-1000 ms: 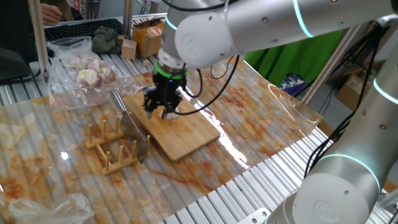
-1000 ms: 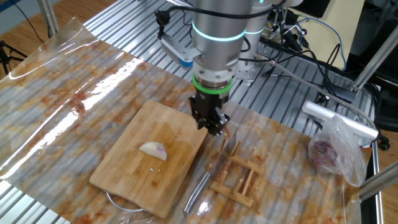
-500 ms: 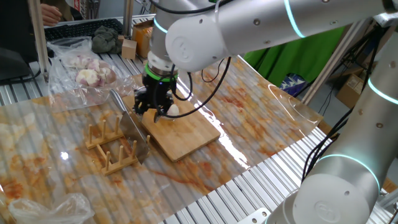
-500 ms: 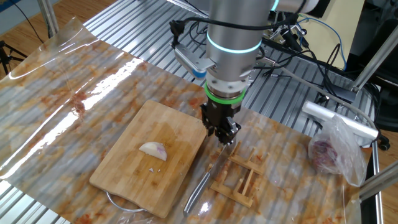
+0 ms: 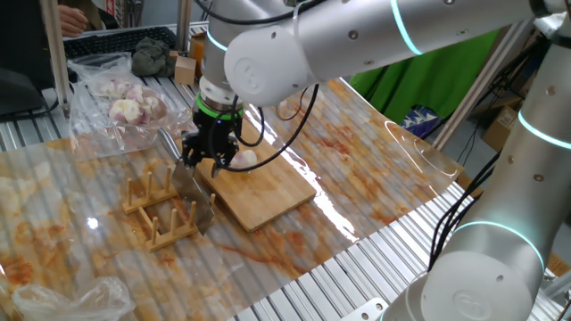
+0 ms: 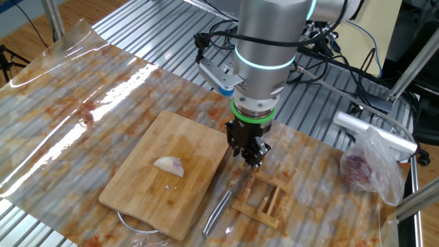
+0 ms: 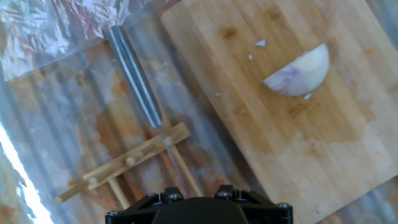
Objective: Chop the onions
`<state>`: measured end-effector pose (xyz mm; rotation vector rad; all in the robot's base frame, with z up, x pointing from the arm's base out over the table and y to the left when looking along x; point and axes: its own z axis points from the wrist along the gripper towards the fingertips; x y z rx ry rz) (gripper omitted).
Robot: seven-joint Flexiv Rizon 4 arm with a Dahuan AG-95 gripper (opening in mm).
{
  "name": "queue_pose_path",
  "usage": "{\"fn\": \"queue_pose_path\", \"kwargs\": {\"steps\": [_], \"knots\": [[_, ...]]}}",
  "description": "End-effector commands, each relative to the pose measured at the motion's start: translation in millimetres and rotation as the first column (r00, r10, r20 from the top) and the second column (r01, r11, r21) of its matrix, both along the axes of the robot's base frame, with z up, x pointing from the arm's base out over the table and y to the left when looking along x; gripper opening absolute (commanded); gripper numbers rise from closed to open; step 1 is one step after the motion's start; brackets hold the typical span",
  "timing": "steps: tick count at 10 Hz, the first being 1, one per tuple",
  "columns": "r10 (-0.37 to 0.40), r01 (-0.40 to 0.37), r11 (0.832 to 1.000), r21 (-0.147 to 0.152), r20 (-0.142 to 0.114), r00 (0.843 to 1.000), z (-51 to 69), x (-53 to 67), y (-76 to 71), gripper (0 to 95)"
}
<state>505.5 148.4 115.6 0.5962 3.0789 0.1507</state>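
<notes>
One onion wedge (image 6: 169, 165), whitish with a pink tinge, lies cut side down on the wooden cutting board (image 6: 147, 202). It also shows in the one fixed view (image 5: 244, 158) and in the hand view (image 7: 298, 71). My gripper (image 6: 253, 160) hangs just past the board's edge, over the knife (image 6: 219, 208) where its blade meets the wooden rack (image 6: 264, 197). Its fingers are partly open and hold nothing. The hand view shows only the gripper's base (image 7: 193, 208), with the knife's steel handle (image 7: 134, 74) ahead and to the left.
A clear plastic bag of bigger pinkish onions (image 5: 120, 102) lies beyond the rack (image 5: 161, 209); it also shows at the right in the other fixed view (image 6: 367, 168). A stained plastic sheet (image 6: 82, 89) covers the table. Cardboard boxes (image 5: 210, 53) stand at the back.
My gripper has moved off the cutting board's edge to above the knife and rack. The onion wedge and the knife have not moved.
</notes>
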Motion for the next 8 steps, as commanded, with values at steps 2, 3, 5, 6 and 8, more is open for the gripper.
{"fn": "queue_pose_path", "kwargs": {"steps": [2, 3, 5, 6, 8], "knots": [[-0.014, 0.014, 1.0, -0.005, 0.0, 1.0, -1.0, 1.5, 0.2, 38.0], [-0.027, 0.027, 1.0, -0.009, -0.001, 1.0, -1.0, 1.6, 0.1, 38.0], [-0.039, 0.039, 0.999, -0.011, -0.008, 0.999, -1.2, 1.0, 0.2, 38.0], [-0.034, 0.033, 0.999, -0.012, -0.016, 0.999, -1.2, 1.0, 0.2, 38.0], [-0.027, 0.026, 1.0, -0.018, -0.015, 1.0, -1.2, 1.0, 0.2, 38.0]]}}
